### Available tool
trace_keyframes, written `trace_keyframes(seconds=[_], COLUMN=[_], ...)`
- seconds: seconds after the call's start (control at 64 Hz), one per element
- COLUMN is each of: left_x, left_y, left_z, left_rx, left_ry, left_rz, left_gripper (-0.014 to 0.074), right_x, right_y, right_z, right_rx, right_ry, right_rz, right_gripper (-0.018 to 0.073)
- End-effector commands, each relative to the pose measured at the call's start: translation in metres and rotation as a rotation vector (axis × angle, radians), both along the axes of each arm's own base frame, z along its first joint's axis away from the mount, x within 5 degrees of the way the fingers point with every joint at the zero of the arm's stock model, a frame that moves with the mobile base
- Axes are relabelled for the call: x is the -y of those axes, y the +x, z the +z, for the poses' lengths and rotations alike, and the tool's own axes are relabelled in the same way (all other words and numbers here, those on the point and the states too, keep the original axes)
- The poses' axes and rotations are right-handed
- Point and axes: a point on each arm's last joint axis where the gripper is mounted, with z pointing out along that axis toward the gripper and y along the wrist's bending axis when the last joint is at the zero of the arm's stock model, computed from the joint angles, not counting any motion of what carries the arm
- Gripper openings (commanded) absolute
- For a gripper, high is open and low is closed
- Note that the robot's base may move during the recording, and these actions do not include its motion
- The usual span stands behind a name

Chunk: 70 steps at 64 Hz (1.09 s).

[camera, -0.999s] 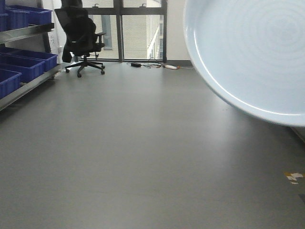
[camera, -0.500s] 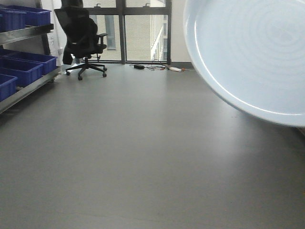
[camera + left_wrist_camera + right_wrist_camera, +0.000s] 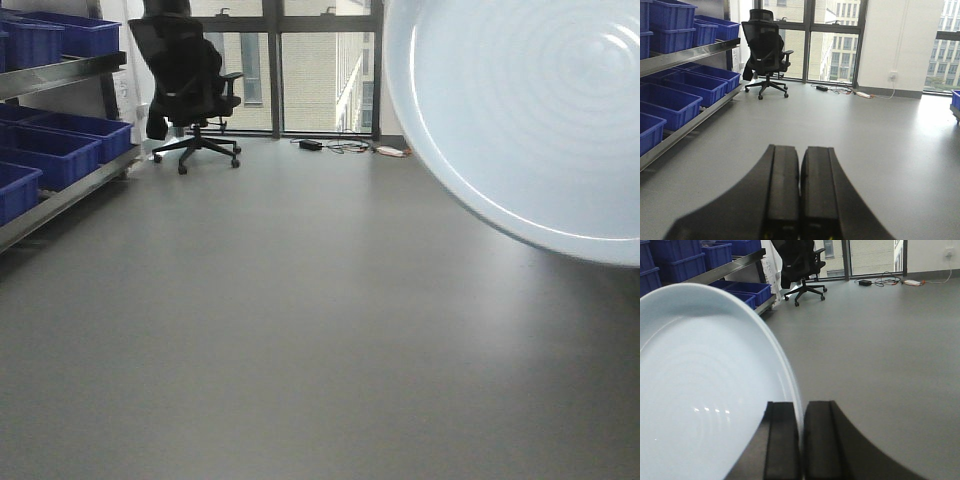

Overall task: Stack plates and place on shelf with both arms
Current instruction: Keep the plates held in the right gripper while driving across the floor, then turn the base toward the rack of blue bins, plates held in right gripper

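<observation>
A large glossy white plate (image 3: 530,110) fills the upper right of the front view, held up on edge in the air. In the right wrist view the same plate (image 3: 705,380) spreads to the left, and my right gripper (image 3: 801,412) is shut on its rim, one finger on each face. My left gripper (image 3: 800,155) is shut with nothing between its black fingers (image 3: 782,185), pointing out over bare grey floor. A steel shelf (image 3: 687,52) runs along the left side. Only one plate shows.
Blue plastic crates (image 3: 670,102) fill the shelf tiers on the left. A black office chair (image 3: 190,85) stands by the far windows, with cables and a power strip (image 3: 350,147) on the floor beside it. Grey floor (image 3: 300,330) stretches ahead.
The scene has slid rightward in the front view, chair and window included, as the base turns left. The plate stays held at the upper right.
</observation>
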Motion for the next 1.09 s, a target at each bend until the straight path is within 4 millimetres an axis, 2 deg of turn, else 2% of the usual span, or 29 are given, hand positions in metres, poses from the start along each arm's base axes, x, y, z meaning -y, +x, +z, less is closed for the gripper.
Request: trace_keyframes(seconds=[0.0, 1.077], left_x=[-0.0016, -0.0016], left_y=[-0.0007, -0.0007], left_z=[0.0173, 0.0173], left_rx=[0.099, 0.099], left_ry=[-0.013, -0.013], left_rz=[0.017, 0.017], left_gripper=[0.0080, 0.0080], right_x=[0.0013, 0.0013], right_y=[0.0012, 0.0012], right_z=[0.0199, 0.0199], right_rx=[0.125, 0.125], right_ry=[0.036, 0.036], right_rz=[-0.017, -0.017], right_gripper=[0.0050, 0.0050])
